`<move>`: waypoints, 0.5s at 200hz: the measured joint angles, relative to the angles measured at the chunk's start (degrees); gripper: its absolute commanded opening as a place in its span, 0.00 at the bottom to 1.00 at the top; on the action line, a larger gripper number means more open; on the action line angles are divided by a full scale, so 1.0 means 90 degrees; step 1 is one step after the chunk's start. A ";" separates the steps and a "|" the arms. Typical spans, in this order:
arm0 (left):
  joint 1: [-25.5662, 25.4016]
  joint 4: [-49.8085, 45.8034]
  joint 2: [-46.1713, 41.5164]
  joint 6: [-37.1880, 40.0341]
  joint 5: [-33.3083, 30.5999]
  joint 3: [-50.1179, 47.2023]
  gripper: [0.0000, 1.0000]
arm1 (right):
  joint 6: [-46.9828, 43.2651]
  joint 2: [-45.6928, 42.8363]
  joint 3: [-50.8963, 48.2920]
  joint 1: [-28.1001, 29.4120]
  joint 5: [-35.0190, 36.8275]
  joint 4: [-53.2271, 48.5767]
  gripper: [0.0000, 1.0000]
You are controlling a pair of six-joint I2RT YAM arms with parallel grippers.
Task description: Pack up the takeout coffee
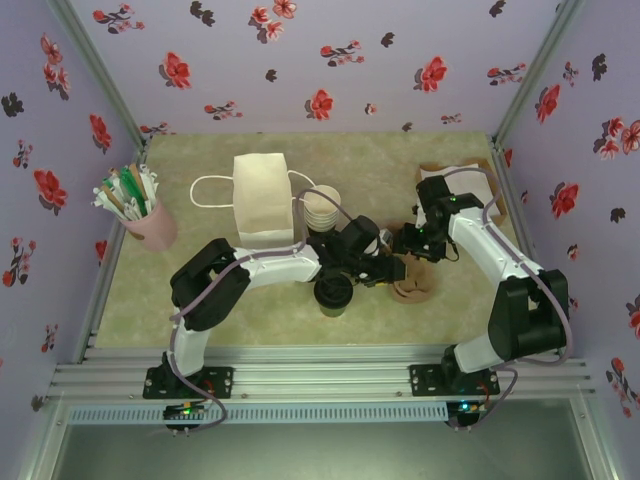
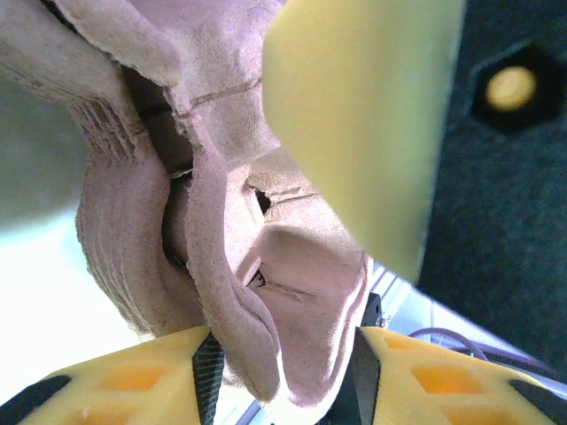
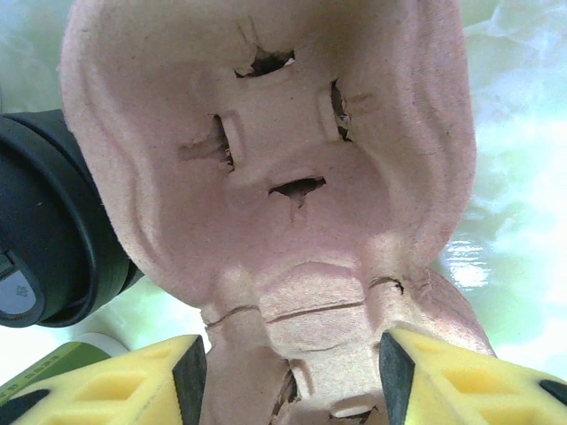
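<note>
Both arms met at ctr of the tabletop (image 1: 200, 300), over a pulp carrier (image 1: 418, 288). The left gripper (image 2: 283, 354) was clenched on one edge of the carrier, a folded wall filling the gap betw. its pads. The right gripper (image 3: 292, 354) grasped another edge, the carrier's neck pinched betw. its yellow fingers. The coffee (image 1: 333, 292), black lid on, stood upright just left of the carrier, close to the tabletop's front edge & just in front of the left arm. From the right wrist, its lid rim sat right beside the carrier's wall; touching or not, can't tell. The bag (image 1: 262, 200) stood at the back, w/ a cup stack (image 1: 322, 205) just beside its right edge. A pink cup (image 1: 150, 228) sat far left, near the wall. Open room lay front-left & front-right, betw. carrier & right arm base.
</note>
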 measured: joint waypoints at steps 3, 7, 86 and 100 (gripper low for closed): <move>0.0000 -0.0002 0.0000 0.0010 -0.0002 0.0000 0.46 | 0.0000 0.0002 0.0002 0.0000 0.0002 -0.0002 0.54; 0.0000 -0.0005 0.0000 0.0015 -0.0002 0.0000 0.46 | -0.0010 0.0007 0.0002 0.0000 0.0017 -0.0010 0.53; 0.0000 -0.0083 -0.0323 0.0109 -0.0129 -0.0102 0.50 | -0.0194 0.0296 0.0075 0.0000 0.0070 -0.0012 0.50; -0.0002 -0.0100 -0.0476 0.0136 -0.0168 -0.0102 0.52 | -0.0221 0.0357 0.0138 0.0010 0.0070 -0.0012 0.50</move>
